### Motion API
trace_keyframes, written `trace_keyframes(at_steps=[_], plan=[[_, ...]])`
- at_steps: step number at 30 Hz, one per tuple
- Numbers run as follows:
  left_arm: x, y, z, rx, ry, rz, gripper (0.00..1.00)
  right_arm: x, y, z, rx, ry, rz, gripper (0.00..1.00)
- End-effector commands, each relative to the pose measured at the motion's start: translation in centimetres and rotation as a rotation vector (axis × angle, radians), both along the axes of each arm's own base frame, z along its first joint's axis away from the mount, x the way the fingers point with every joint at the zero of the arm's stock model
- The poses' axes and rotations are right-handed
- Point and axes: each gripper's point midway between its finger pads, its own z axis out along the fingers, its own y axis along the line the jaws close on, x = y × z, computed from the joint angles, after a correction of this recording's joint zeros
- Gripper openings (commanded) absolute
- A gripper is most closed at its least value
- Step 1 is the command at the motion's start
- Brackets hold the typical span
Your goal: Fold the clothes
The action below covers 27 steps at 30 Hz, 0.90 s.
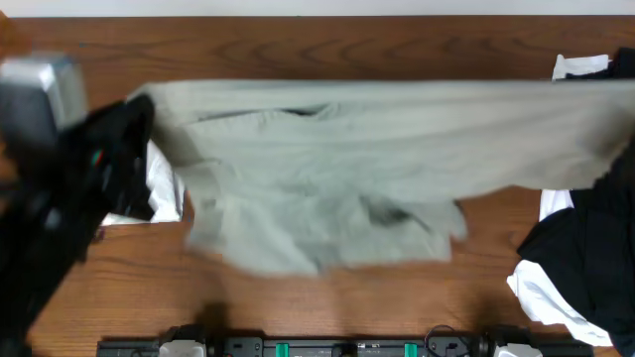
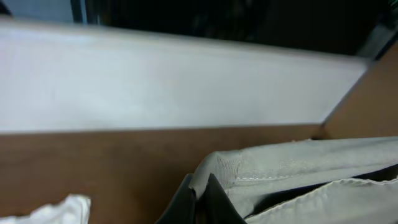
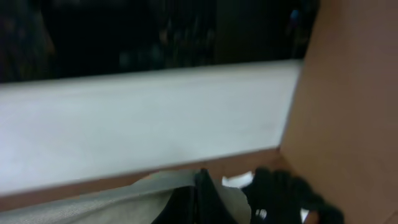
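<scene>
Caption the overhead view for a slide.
Khaki shorts held stretched wide over a wooden table.

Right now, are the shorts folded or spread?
Spread, unfolded: khaki shorts stretch across the table, top edge taut between left pincer and right pincer.

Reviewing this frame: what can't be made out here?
Overhead: shorts motion-blurred; fly and seams unreadable.
Overhead: white garment mostly hidden under shorts and the blurred left arm.
Overhead: black garment cut by the right edge; full shape unclear.
Wrist views: jaws mostly cut off by the bottom edge.
</scene>
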Motion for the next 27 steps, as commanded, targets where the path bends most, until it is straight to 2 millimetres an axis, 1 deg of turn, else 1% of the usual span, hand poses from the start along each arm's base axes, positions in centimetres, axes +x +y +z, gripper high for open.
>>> trace_keyframes(at_steps=[1, 3, 4, 5, 7, 9, 10, 11, 12, 14, 16, 17, 18, 19, 21, 22, 23, 24, 25, 27], plan=[[0.0, 1.3, 0.8, 0.027, -0.037, 0.072, 0.06, -1.7, -2.8, 1.5, 0.004, -0.056, -0.171, 0.01], [1.2, 1.3, 0.0, 0.029, -0.004, 0.072, 0.06, -0.9, -2.9, 1.3, 0.004, -0.046, -0.170, 0.01], [1.9, 1.3, -0.5, 0.030, 0.016, 0.072, 0.06, -0.2, -2.8, 0.9, 0.005, -0.029, -0.166, 0.01], [3.1, 1.3, -1.2, 0.031, 0.048, 0.071, 0.06, 0.7, -2.8, 0.4, 0.005, -0.005, -0.161, 0.01], [5.8, 1.3, -3.0, 0.034, 0.120, 0.070, 0.06, 3.0, -2.9, -1.2, 0.006, 0.067, -0.155, 0.01], [8.8, 1.3, -5.0, 0.037, 0.195, 0.068, 0.06, 5.7, -3.2, -3.5, 0.007, 0.159, -0.155, 0.01], [10.6, 1.3, -6.3, 0.039, 0.239, 0.068, 0.06, 7.2, -3.2, -4.9, 0.013, 0.211, -0.152, 0.01], [13.0, 1.3, -7.9, 0.042, 0.290, 0.067, 0.06, 9.1, -3.3, -6.7, 0.024, 0.272, -0.151, 0.01], [14.4, 1.2, -9.0, 0.043, 0.319, 0.066, 0.06, 10.2, -3.4, -7.9, 0.030, 0.311, -0.152, 0.01], [17.8, 1.2, -11.8, 0.045, 0.389, 0.065, 0.06, 13.2, -3.7, -11.2, 0.045, 0.408, -0.156, 0.01], [21.0, 1.2, -14.9, 0.048, 0.457, 0.063, 0.06, 16.0, -3.8, -14.4, 0.054, 0.496, -0.152, 0.01], [22.7, 1.2, -16.8, 0.050, 0.493, 0.063, 0.06, 17.8, -3.7, -16.6, 0.059, 0.549, -0.141, 0.01], [24.2, 1.2, -18.4, 0.051, 0.520, 0.062, 0.06, 19.0, -3.7, -18.0, 0.062, 0.579, -0.132, 0.01], [25.8, 1.2, -20.2, 0.052, 0.547, 0.062, 0.06, 20.6, -3.6, -19.9, 0.068, 0.617, -0.122, 0.01], [28.7, 1.2, -23.3, 0.053, 0.578, 0.061, 0.06, 23.2, -3.7, -23.0, 0.071, 0.666, -0.116, 0.01], [30.4, 1.2, -25.3, 0.054, 0.591, 0.061, 0.06, 24.7, -3.9, -24.9, 0.072, 0.688, -0.116, 0.03], [31.7, 1.2, -26.8, 0.054, 0.600, 0.061, 0.06, 25.9, -4.0, -26.4, 0.072, 0.702, -0.117, 0.09], [32.8, 1.1, -28.4, 0.055, 0.611, 0.061, 0.11, 26.9, -4.1, -27.9, 0.073, 0.717, -0.118, 0.18], [33.7, 1.1, -30.1, 0.055, 0.629, 0.060, 0.28, 28.0, -4.2, -29.6, 0.073, 0.739, -0.118, 0.20], [34.6, 1.1, -33.4, 0.058, 0.683, 0.060, 0.55, 28.9, -4.3, -32.6, 0.073, 0.792, -0.123, 0.25]])
